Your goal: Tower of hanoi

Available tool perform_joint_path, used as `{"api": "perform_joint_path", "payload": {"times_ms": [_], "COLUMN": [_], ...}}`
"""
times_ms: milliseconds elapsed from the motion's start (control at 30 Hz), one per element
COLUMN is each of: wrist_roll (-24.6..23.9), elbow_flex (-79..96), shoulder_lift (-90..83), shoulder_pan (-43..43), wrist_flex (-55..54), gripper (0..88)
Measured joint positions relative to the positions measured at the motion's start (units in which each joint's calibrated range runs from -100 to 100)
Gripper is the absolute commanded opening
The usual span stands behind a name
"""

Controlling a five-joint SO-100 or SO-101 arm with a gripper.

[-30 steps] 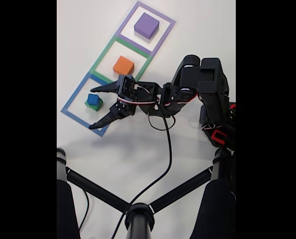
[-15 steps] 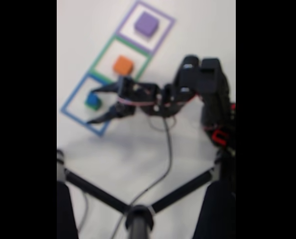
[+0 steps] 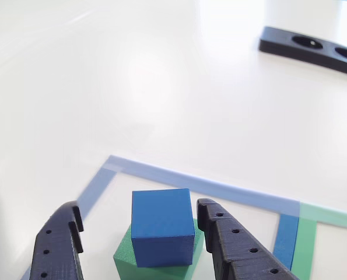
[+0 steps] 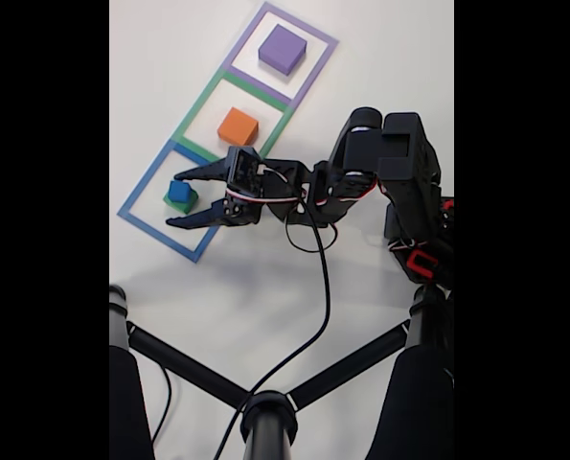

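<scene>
The small dark blue cube (image 3: 163,227) (image 4: 179,191) sits on top of the green cube (image 3: 126,254) (image 4: 182,202) inside the blue square outline (image 4: 141,190). My gripper (image 3: 137,227) (image 4: 174,199) is open, its two black fingers flanking the blue cube with a gap on each side. The orange cube (image 4: 238,126) rests in the green outline. Farther back, the purple cube (image 4: 283,49) stands in the purple outline.
A black strip with round holes (image 3: 310,48) lies at the upper right in the other view. In the fixed view, black tripod legs (image 4: 265,407) and a cable (image 4: 321,287) cross the white table below the arm (image 4: 390,163).
The gripper has stayed at the blue-on-green stack and its fingers have narrowed around the blue cube. The cubes have not moved.
</scene>
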Motion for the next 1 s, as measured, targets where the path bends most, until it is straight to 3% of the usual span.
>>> {"api": "perform_joint_path", "payload": {"times_ms": [633,1000], "wrist_roll": [0.0,0.0], "elbow_flex": [0.3,0.4], "shoulder_lift": [0.0,0.0], "shoulder_pan": [0.0,0.0], "wrist_flex": [0.0,0.0], "gripper": [4.9,4.4]}}
